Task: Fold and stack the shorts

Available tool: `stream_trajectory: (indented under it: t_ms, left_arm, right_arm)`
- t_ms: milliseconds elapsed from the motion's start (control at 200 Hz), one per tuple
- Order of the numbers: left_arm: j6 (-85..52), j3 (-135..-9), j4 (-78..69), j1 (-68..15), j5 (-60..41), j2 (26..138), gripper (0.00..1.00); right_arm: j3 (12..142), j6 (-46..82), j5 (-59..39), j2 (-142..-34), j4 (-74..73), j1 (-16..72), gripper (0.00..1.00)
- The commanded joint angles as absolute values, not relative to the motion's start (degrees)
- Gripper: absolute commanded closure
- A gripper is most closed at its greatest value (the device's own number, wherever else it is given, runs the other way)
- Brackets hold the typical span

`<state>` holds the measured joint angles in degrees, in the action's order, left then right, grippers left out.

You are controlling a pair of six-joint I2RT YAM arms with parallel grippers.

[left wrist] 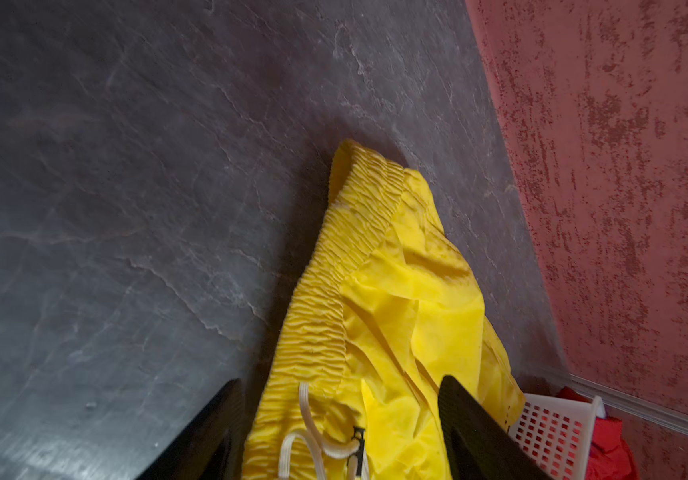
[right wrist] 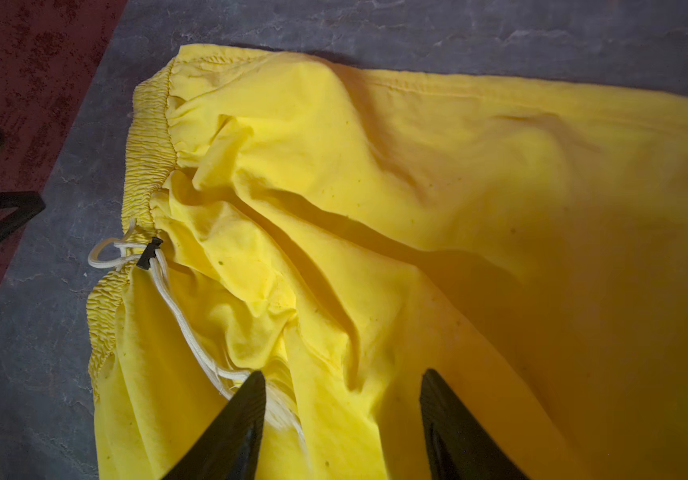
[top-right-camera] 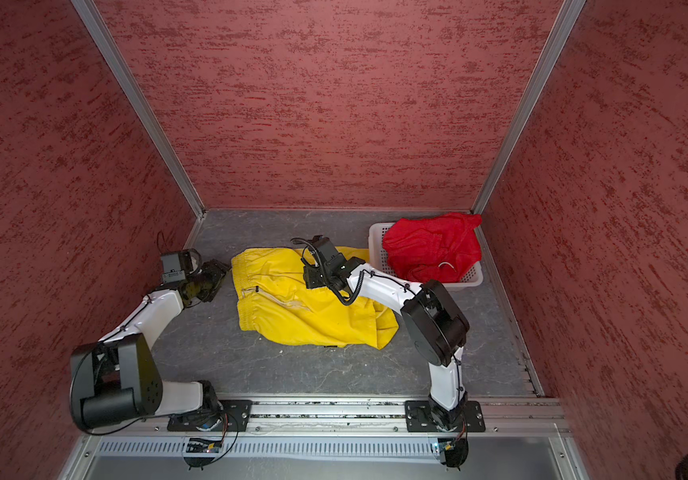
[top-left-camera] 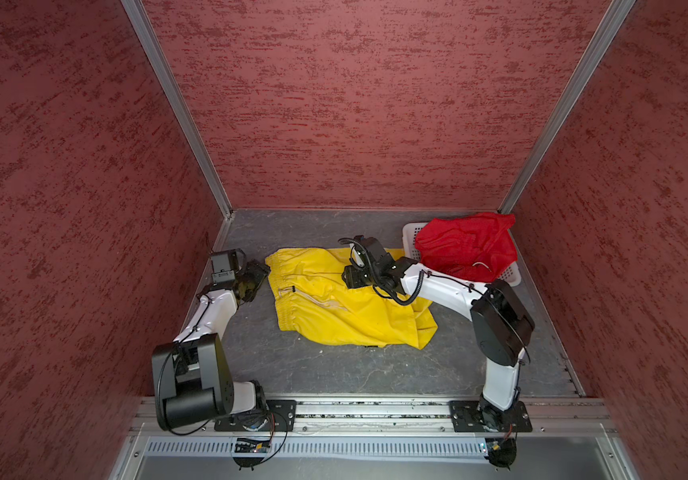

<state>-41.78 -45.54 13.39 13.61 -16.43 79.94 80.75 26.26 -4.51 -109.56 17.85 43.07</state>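
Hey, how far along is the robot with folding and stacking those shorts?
Early. Done: the yellow shorts lie spread but wrinkled on the table, waistband toward the left tool. In hand: nothing. That tool and the right tool are both open, and the right one hangs over the cloth. Left: folding the yellow pair, taking the red shorts out of the white basket, folding them, and stacking.

**LIGHTING AND IMAGE QUALITY**

Both top views are moderately bright, evenly lit and sharp. Wide-angle distortion splays the straight aluminium posts (top-left-camera: 176, 104) outward toward the frame edges. A soft shadow lies on the yellow shorts (top-left-camera: 346, 307) directly under the right arm (top-left-camera: 437, 286), indicating overhead light. In the left wrist view the grey tabletop (left wrist: 126, 208) shows a pale sheen and slight blur. In the right wrist view a broad shadow turns part of the yellow shorts orange, and the folds are in focus.
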Motion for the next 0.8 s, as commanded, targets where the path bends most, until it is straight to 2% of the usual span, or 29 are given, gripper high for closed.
stream_trajectory:
  t_ms: [0,281,511,676,796]
  left_arm:
    - [-41.74,-48.43,4.56,13.05,-13.08,85.72,0.26]
    - [-41.58,-55.09,-6.90,13.09,-20.99,100.57,0.28]
    - [-40.03,-58.69,-6.47,13.96,-18.60,106.84,0.32]
    - [-43.24,-59.38,-10.64,14.81,-22.69,109.28,0.45]
    - [-46.62,-57.99,-13.62,14.78,-26.00,108.57,0.46]
  right_arm:
    - [77.97,30.31,-9.85,-109.89,12.95,43.24,0.40]
    - [70.83,32.19,-11.07,-109.67,10.62,43.24,0.39]
    - [69.04,33.02,-12.17,-110.94,11.30,43.15,0.39]
    - [68.48,35.23,-14.11,-113.18,9.35,43.13,0.39]
    - [68.38,36.12,-14.41,-115.32,8.22,43.15,0.39]
